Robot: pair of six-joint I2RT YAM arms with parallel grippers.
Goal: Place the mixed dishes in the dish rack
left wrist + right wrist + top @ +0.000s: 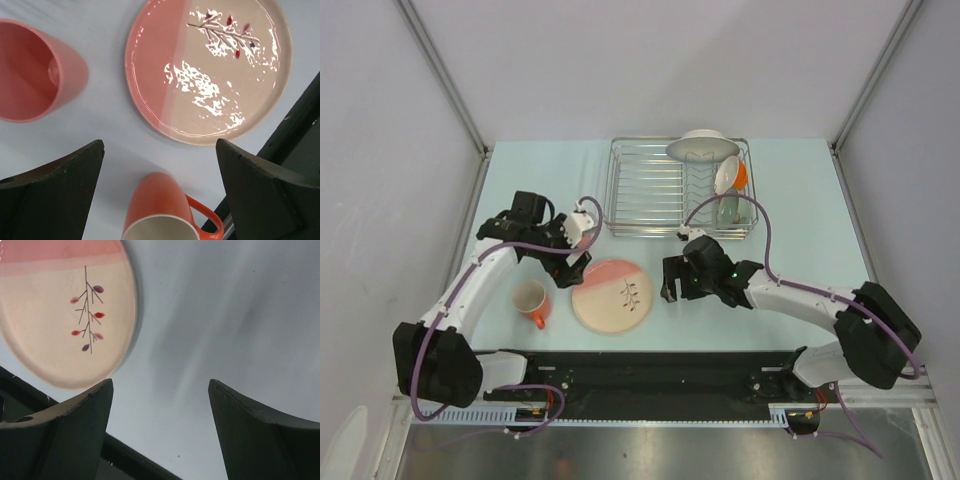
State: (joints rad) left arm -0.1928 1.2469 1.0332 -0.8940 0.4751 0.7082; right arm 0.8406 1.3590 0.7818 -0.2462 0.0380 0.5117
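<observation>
While three dishes are waiting loose on the table (pixel 800 200), the loading is sitting at a pickup step, and neither arm is carrying anything. Left gripper (pixel 160 145): its jaws are standing wide apart on nothing. The orange mug with white inside (pixel 160 210) is showing low between the two fingers, its handle pointing toward the right-hand one and touching neither. The salmon-pink tumbler (pixel 35 70) is lying outside and beyond the left-hand finger, and whether it is upright is hard to tell. The pink-and-cream plate with leaf sprig (pixel 207 75) is lying flat ahead of the jaws. Right gripper (pixel 160 382): its jaws are likewise standing apart, with only bare table between them. The same plate is lying beyond and outside its left-hand finger, close by but not touching. Dish rack (pixel 650 195): it is standing well beyond both sets of jaws and is already holding a white plate (pixel 703 147) at its far rim, an orange-and-white cup and a green glass (pixel 727 210) along one side. Step in hand, as a judgement: both arms are lining up on the plate. Next, the jaws are needing to drop around the plate's edges, close firmly, lift clear and carry it to a free stretch of bars. The flat plate is probably calling for an edge grip.
</observation>
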